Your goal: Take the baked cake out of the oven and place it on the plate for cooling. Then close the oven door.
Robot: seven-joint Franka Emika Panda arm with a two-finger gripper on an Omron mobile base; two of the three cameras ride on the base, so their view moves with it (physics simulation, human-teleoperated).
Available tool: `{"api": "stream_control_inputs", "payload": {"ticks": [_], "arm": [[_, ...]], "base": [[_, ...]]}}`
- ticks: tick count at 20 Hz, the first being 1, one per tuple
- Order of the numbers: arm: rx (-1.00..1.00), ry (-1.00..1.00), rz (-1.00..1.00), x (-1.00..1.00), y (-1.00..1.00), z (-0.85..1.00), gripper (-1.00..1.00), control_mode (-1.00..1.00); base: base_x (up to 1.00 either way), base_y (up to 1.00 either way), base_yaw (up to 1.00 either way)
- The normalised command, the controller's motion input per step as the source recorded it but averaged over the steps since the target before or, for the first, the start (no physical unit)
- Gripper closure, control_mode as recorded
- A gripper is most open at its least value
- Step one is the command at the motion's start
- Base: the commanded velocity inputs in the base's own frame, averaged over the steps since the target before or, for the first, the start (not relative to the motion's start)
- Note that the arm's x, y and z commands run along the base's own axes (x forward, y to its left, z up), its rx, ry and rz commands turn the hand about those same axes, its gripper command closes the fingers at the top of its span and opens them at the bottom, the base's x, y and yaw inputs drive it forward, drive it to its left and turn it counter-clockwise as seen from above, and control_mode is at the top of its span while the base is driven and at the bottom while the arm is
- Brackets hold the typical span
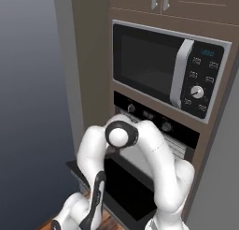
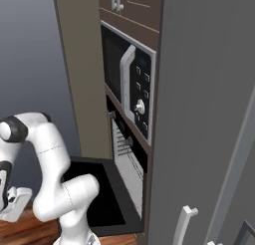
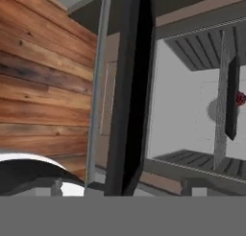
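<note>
hanging flat, oven door (image 2: 99, 194) dropped open, fingers (image 3: 139, 184) spread wide astride its edge, gripping nothing

Base views flank the arm, sharing the open oven (image 1: 154, 145), hand view close along oven door (image 3: 129, 86)

The glossy white, rounded tubular robot arm (image 1: 158, 159) has segments that meet at dark black joint rings around a white round cap (image 1: 119, 136); a black strip (image 1: 97, 196) runs along its lower link.
</note>
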Motion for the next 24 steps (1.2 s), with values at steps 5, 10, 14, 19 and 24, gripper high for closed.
{"api": "stream_control_inputs", "payload": {"ticks": [5, 10, 14, 19, 24], "arm": [[0.16, -0.29, -0.09, 0.29, 0.0, 1.0, -1.0, -1.0], [0.06, -0.18, -0.2, 0.69, 0.0, 0.83, -1.0, -1.0], [0.0, -0.06, -0.24, 0.87, -0.09, 0.21, -1.0, -1.0], [0.0, -0.01, -0.22, 0.87, -0.42, 0.0, -1.0, -1.0], [-0.04, -0.03, -0.11, 0.44, -0.55, 0.0, -1.0, -1.0]], "base": [[0.0, 0.0, 0.0], [0.0, 0.0, 0.0], [0.0, 0.0, 0.0], [0.0, 0.0, 0.0], [0.0, 0.0, 0.0]]}}
